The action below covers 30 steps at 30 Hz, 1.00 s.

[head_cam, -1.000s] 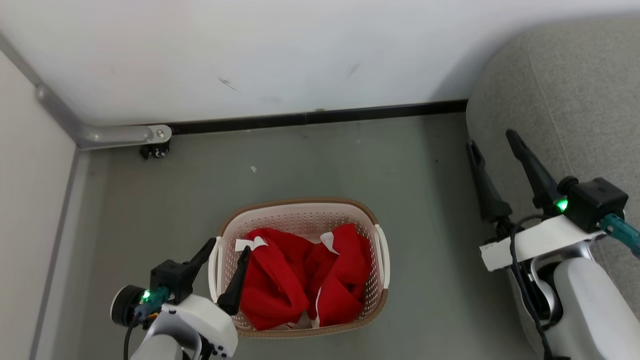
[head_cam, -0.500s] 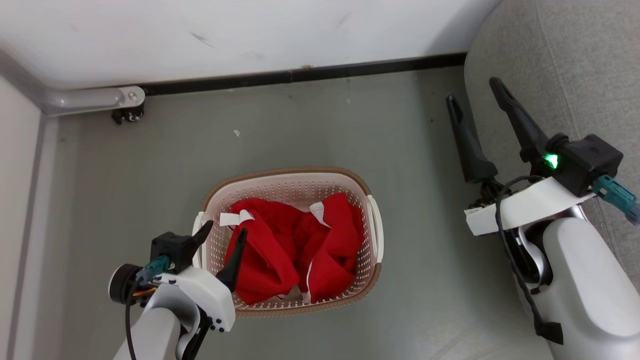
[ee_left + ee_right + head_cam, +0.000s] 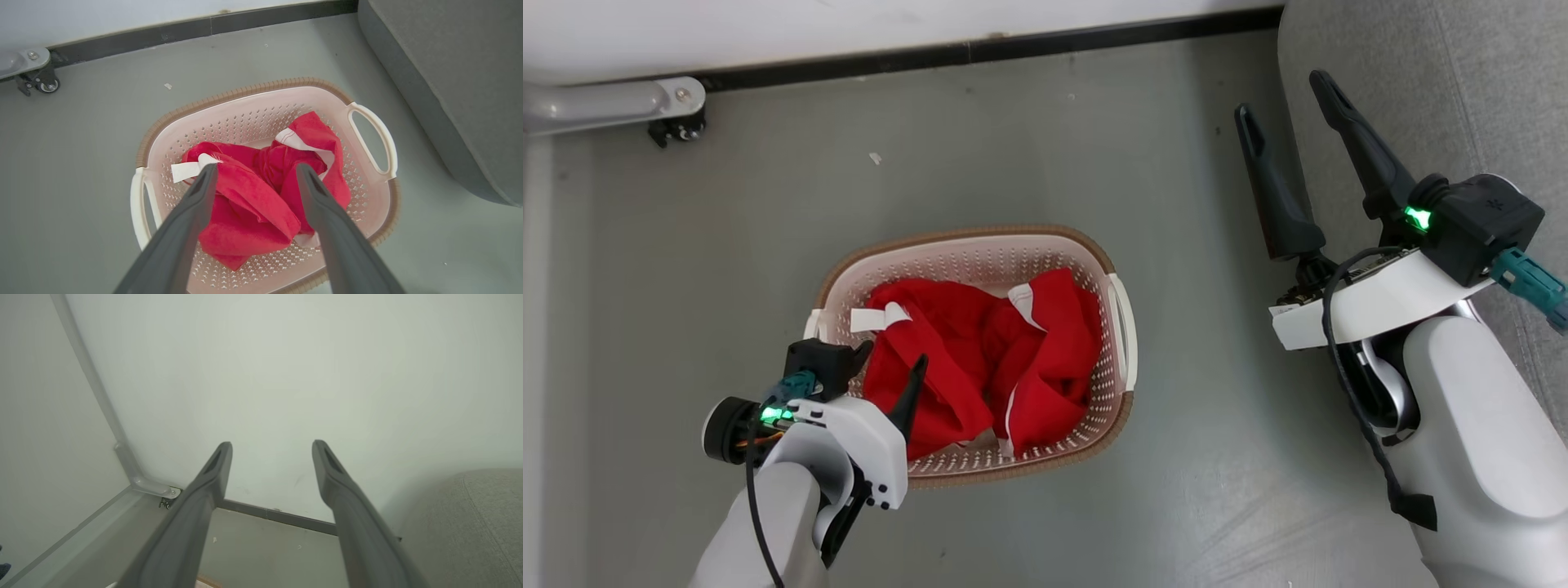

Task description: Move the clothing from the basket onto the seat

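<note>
On the grey floor [image 3: 1013,147] by a white wall [image 3: 286,375], the basket [image 3: 964,233] holds the red clothing [image 3: 980,359], the seat [image 3: 1462,82] nearby; left gripper [image 3: 894,354] hovers spread over the clothing, right gripper [image 3: 1281,94] spread, empty

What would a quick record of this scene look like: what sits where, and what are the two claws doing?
clothing: red with white trim, bunched inside the basket
basket: cream, brown rim, standing on the grey floor
seat: grey fabric, to the right of the basket, apart from it
left gripper: open, over the clothing, gripping nothing
right gripper: open, empty, by the seat's edge
progress: no clothing moved yet
</note>
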Tool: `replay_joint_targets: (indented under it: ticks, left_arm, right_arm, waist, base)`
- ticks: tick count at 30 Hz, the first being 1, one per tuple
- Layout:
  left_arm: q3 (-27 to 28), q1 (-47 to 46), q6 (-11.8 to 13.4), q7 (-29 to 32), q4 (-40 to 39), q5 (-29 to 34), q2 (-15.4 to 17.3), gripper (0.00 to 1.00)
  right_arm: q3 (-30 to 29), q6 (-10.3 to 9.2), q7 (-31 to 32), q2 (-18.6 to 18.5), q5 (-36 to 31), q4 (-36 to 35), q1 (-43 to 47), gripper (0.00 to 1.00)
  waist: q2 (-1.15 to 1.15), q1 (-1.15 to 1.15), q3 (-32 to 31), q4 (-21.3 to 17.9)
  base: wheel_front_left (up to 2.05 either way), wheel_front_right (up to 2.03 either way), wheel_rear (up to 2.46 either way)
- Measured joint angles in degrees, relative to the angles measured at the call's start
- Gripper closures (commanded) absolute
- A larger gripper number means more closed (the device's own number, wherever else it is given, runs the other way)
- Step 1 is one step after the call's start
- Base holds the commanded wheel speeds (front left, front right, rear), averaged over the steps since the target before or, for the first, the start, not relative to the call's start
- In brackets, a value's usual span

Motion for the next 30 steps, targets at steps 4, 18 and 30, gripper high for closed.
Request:
replay_joint_targets:
  ticks: [4,18,30]
  left_arm:
    - [-0.27,-1.57,0.21,1.71,1.45,0.26,-0.01,0.0]
    - [-0.21,-7.79,1.85,6.8,4.99,0.12,-0.2,0.0]
    - [0.18,-10.85,3.7,11.34,7.75,-0.34,-0.2,0.0]
  right_arm:
    - [0.15,0.0,0.0,0.14,0.02,0.07,-0.62,0.0]
    - [0.69,0.0,-0.08,0.73,0.03,-0.26,-6.14,0.0]
    - [1.37,0.0,-0.08,0.97,0.09,-0.79,-9.39,0.0]
  waist:
    - [0.0,0.0,1.8,-0.53]
    - [0.0,0.0,8.19,-2.5]
    - [0.0,0.0,12.12,-3.89]
  base:
    - [0.0,0.0,0.0]
    - [0.0,0.0,0.0]
    - [0.0,0.0,0.0]
